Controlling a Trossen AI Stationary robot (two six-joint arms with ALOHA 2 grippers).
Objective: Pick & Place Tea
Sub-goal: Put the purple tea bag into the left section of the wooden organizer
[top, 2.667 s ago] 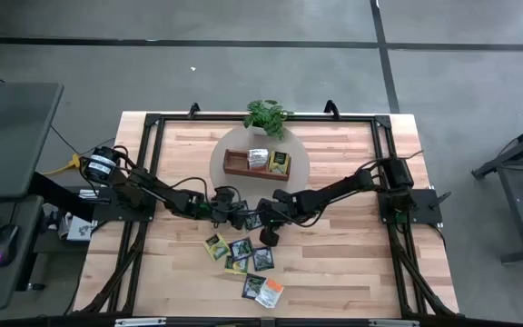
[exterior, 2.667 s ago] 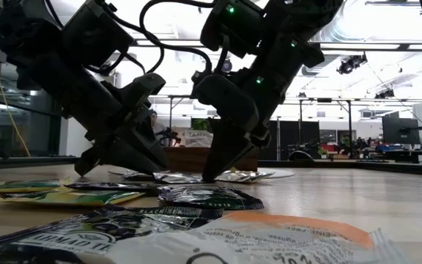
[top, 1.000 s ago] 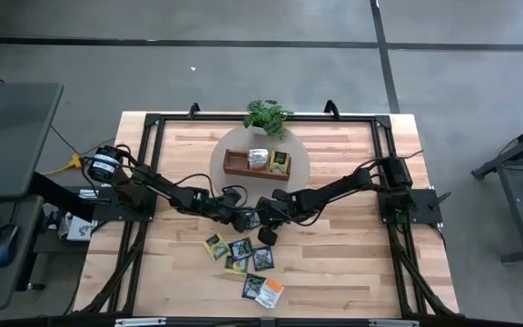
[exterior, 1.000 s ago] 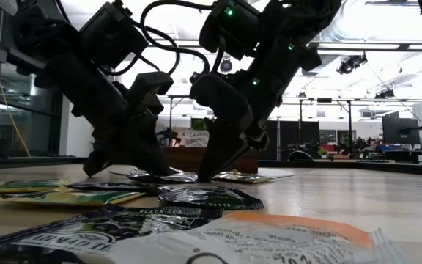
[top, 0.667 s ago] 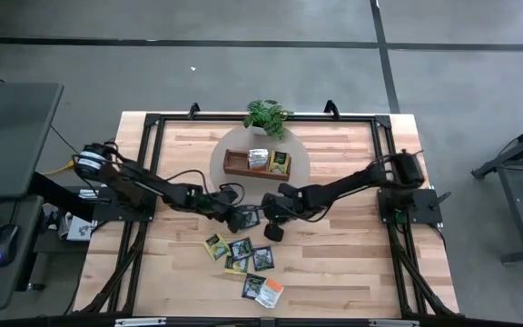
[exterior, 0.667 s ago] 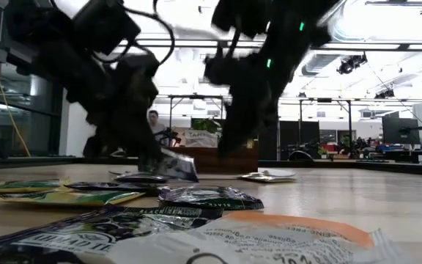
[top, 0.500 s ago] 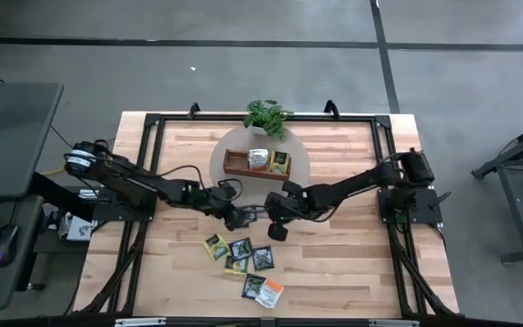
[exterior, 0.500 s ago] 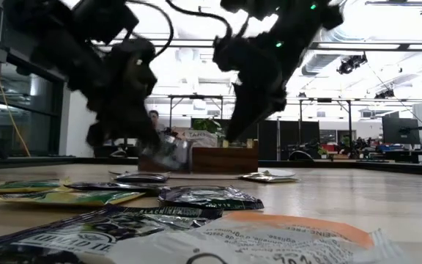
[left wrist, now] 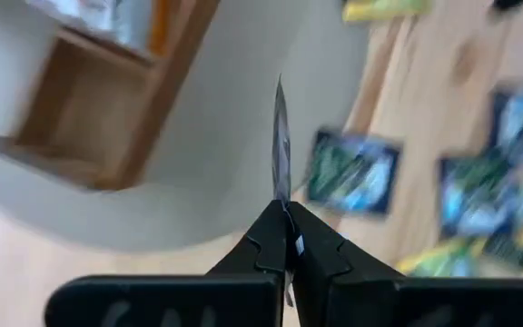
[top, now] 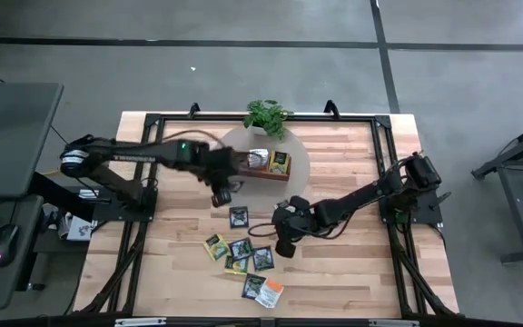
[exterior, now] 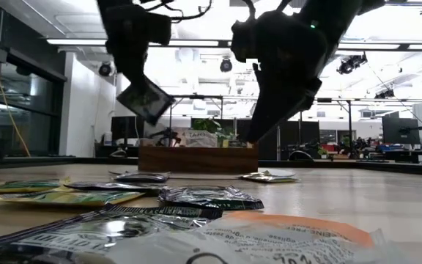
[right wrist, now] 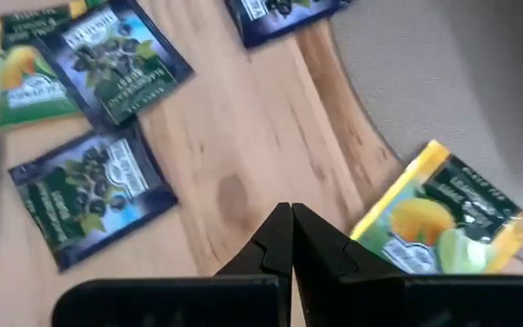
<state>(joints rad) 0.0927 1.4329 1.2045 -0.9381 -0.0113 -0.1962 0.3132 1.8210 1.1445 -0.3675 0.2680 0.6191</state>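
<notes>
Left tool hangs above the light wooden counter, just off the near edge of the round grey mat, fingers pressed together and pinching one small dark flat square tea sachet by its edge; in the low view the sachet is tilted and well clear of the surface, and in the left wrist view it shows edge-on as a thin sliver rising from the fingertips. Brown wooden three-compartment tray sits on the mat with a white sachet and a yellow-green sachet inside; small green potted plant stands behind it. Right tool is low over the counter centre, fingers pressed together with nothing between them. One dark sachet lies alone between the two tools; a loose cluster of dark and yellow-green sachets lies nearer the front edge, with an orange-and-white sachet closest to the front. The right wrist view shows a yellow-green sachet lying partly on the mat edge.
</notes>
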